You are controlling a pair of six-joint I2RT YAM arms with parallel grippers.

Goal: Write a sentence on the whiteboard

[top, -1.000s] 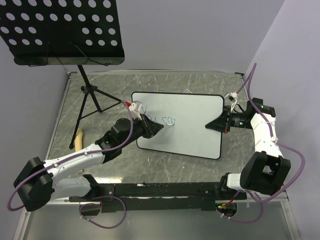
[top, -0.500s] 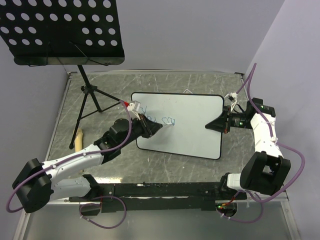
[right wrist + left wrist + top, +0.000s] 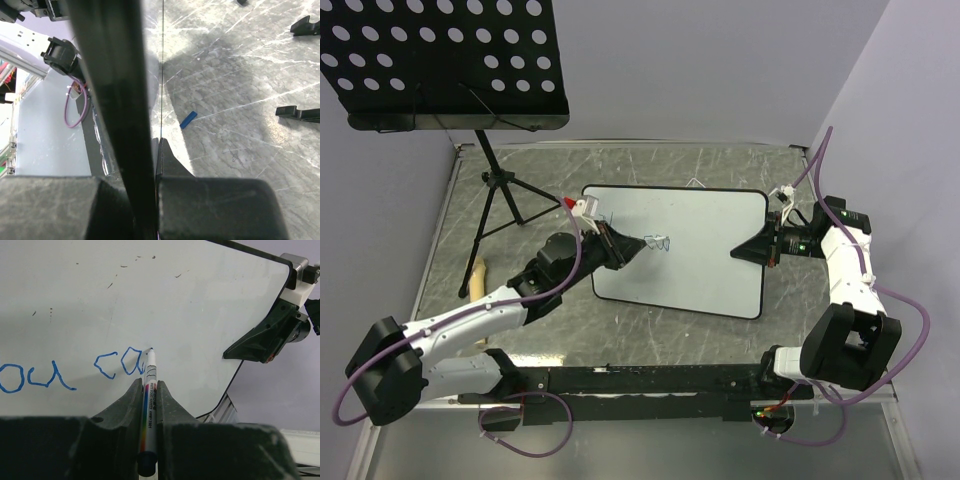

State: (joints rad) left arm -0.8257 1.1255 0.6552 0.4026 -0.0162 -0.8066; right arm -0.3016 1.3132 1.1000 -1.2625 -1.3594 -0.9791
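Observation:
The whiteboard (image 3: pixel 705 262) lies tilted over the table, and my right gripper (image 3: pixel 748 252) is shut on its right edge. In the right wrist view that edge shows as a dark band (image 3: pixel 120 100) running between the fingers of the right gripper (image 3: pixel 155 145). My left gripper (image 3: pixel 638 245) is shut on a white marker (image 3: pixel 148 400), whose tip touches the board (image 3: pixel 150 295). The sentence (image 3: pixel 50 376) is in blue and reads about "You ca", ending at the marker tip. The same writing shows small in the top view (image 3: pixel 660 243).
A black perforated music stand (image 3: pixel 440 60) overhangs the far left, its tripod legs (image 3: pixel 500 200) standing on the table left of the board. A tan stick (image 3: pixel 476 275) lies near the left edge. A blue cap (image 3: pixel 188 119) and black clips (image 3: pixel 297 113) lie under the board.
My left gripper has shifted the marker slightly toward the far side of the board beside the last letter. The right gripper and the board have stayed still.

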